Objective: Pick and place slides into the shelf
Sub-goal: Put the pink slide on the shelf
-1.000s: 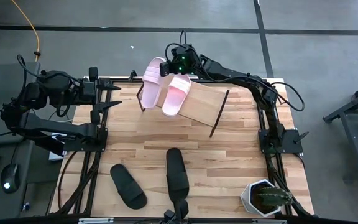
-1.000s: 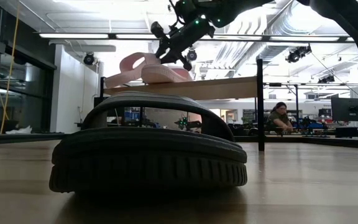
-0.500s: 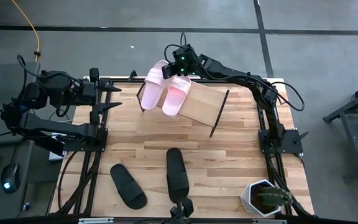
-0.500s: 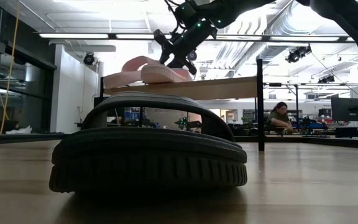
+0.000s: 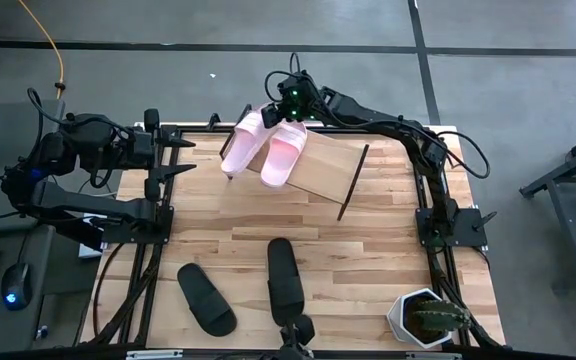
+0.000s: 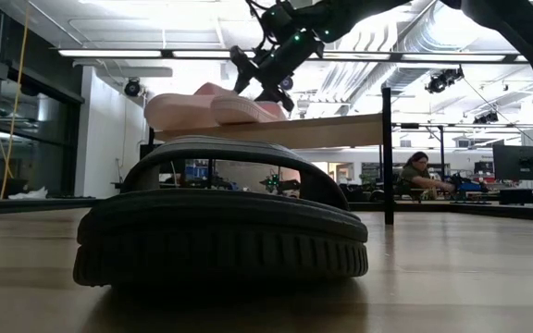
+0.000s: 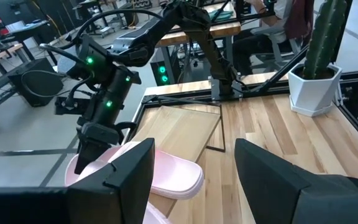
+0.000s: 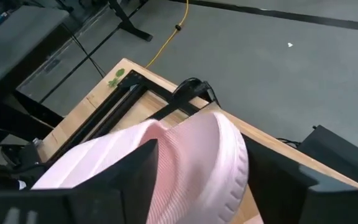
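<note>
Two light pink slides lie at the left end of the slanted wooden shelf (image 5: 326, 168) at the table's far side. The left one (image 5: 239, 146) lies askew and overhangs the shelf's left edge. The right one (image 5: 283, 155) lies straight on the board. My right gripper (image 5: 272, 108) is open above the left slide's far end (image 8: 197, 155), one finger on either side. Two black slides (image 5: 206, 300) (image 5: 285, 278) lie soles down on the near tabletop. My left gripper (image 5: 173, 157) waits open at the table's left. My right gripper's open fingers (image 8: 135, 177) stand on either side of the left pink slide's far end, coming from the far side and slanting down. Whether they touch the slide I cannot tell. The slide lies on the shelf.
A cactus in a white pot (image 5: 423, 318) stands at the near right corner. Black metal frames (image 5: 153, 215) (image 5: 438, 215) run along the table's left and right sides. Bare board shows on the shelf's right half (image 5: 338, 165). A person (image 6: 419, 174) sits in the room beyond.
My right gripper has opened and let go of the left pink slide. The slide has dropped onto the shelf's left end and tipped, its near end swinging toward the table's left. The other pink slide has stayed where it was.
</note>
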Controlling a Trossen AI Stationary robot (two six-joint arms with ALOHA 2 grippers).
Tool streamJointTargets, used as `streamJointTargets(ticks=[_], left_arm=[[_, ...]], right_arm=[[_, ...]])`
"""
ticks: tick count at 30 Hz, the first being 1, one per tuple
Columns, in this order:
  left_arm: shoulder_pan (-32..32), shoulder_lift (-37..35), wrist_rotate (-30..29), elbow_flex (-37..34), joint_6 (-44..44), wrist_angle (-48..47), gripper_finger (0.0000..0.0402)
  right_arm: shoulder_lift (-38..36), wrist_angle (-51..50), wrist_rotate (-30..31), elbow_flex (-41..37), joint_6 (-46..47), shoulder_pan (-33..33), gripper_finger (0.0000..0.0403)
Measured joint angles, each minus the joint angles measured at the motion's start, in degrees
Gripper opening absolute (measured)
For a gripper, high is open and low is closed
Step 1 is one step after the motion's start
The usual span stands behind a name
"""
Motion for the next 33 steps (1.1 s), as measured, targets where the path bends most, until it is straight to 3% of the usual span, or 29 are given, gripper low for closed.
streamJointTargets(ticks=[10,18,33], left_arm=[[0.0,0.0,0.0,0.0,0.1,0.0,0.0209],[0.0,0.0,0.1,0.0,0.1,0.0,0.0209],[0.0,0.0,0.0,-0.3,0.1,-1.4,0.0209]], right_arm=[[0.0,-11.6,-2.4,0.0,-0.2,-3.3,0.0246],[0.0,-12.0,1.3,1.1,-3.7,-3.1,0.0246],[0.0,-16.9,-1.1,11.0,-7.4,0.0,0.0240]])
